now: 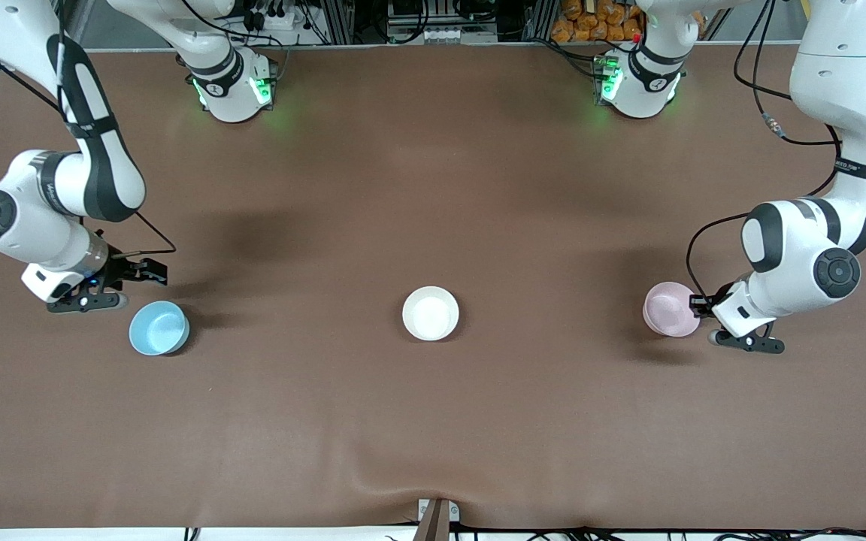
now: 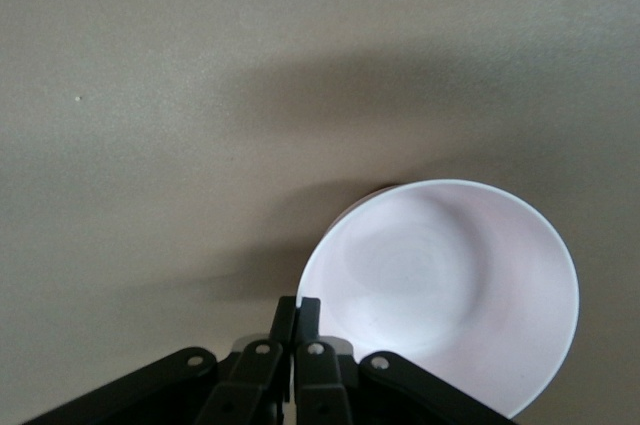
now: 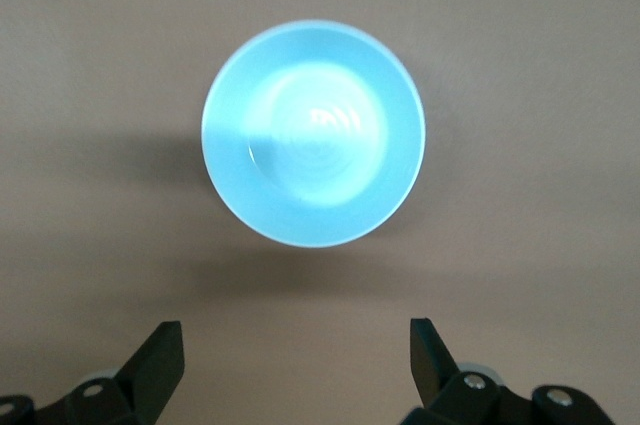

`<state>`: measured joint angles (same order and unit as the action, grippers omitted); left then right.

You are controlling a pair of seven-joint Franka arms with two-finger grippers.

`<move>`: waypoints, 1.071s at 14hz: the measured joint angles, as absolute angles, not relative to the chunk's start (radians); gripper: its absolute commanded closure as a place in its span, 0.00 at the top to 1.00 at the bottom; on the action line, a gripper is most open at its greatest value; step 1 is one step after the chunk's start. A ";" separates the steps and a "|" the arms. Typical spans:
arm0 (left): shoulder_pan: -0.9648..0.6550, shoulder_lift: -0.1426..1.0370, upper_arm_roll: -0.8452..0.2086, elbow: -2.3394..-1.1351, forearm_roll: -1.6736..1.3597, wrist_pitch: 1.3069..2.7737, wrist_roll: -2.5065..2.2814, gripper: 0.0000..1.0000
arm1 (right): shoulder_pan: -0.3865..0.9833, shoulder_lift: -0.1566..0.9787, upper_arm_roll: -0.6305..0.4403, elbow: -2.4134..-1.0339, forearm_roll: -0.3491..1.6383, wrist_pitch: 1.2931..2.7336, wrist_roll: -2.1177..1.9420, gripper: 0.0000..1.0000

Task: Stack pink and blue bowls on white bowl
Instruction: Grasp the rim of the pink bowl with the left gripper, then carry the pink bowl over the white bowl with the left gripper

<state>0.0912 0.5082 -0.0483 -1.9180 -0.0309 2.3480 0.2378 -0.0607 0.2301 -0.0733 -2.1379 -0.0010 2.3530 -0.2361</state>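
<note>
So nothing is stacked yet: my left gripper (image 2: 295, 317) is clamped on the pink bowl (image 1: 671, 308) rim, my right gripper (image 3: 297, 345) hangs apart beside the blue bowl (image 1: 158, 327), and the white bowl (image 1: 431, 312) sits between them.

Blue bowl (image 1: 158, 327) — white bowl (image 1: 430, 312) — pink bowl

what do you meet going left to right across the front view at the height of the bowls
right pincer, open → blue bowl → white bowl → pink bowl → left pincer, shut on the pink bowl's rim
</note>
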 measured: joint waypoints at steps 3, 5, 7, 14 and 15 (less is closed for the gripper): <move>0.090 0.499 -0.078 -1.893 -0.085 2.316 0.237 0.00 | -0.051 0.205 -0.067 -1.973 -0.001 2.108 -0.218 1.00; 0.088 0.492 -0.112 -1.835 -0.098 2.236 0.207 0.00 | -0.016 0.202 -0.063 -1.826 -0.001 1.918 -0.151 1.00; 0.085 0.484 -0.155 -1.764 -0.099 2.155 0.144 0.00 | 0.027 0.203 -0.061 -1.741 -0.001 1.836 -0.076 1.00; -0.110 0.478 -0.245 -1.677 -0.099 2.112 -0.242 0.00 | -0.020 0.297 -0.074 -1.723 -0.001 1.857 -0.064 1.00; -0.153 0.482 -0.245 -1.668 -0.099 2.112 -0.296 0.00 | -0.035 0.317 -0.075 -1.723 -0.001 1.890 -0.081 1.00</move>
<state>-0.1534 0.4817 -0.2452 -1.6682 -0.0989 2.1119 -0.2955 -0.0345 0.3172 -0.0749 -1.7228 -0.0011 1.8902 -0.0815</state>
